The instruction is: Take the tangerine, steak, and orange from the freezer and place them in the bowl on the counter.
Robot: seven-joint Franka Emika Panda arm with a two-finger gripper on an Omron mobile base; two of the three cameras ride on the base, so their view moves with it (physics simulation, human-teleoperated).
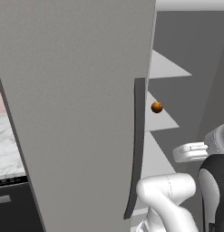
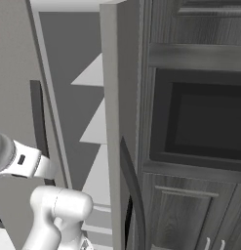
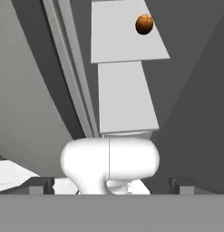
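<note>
Item: one round orange-brown fruit (image 1: 156, 107), orange or tangerine, you cannot tell which; it sits on a pale shelf (image 3: 127, 38) inside the open freezer (image 1: 77, 113), near the shelf's edge. Handling, judged: firm, light, smooth, prone to roll; you take it across its widest middle. Tool (image 3: 111, 186): tips well apart, released, holding nothing

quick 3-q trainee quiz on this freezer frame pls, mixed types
1. True or false: the freezer door is closed.
2. The round orange fruit rests on: A) a pale shelf B) the counter C) the hand.
3. What sits in the wood cabinets right of the freezer?

Key
1. False, it stands open.
2. A.
3. A dark built-in oven window.
</note>
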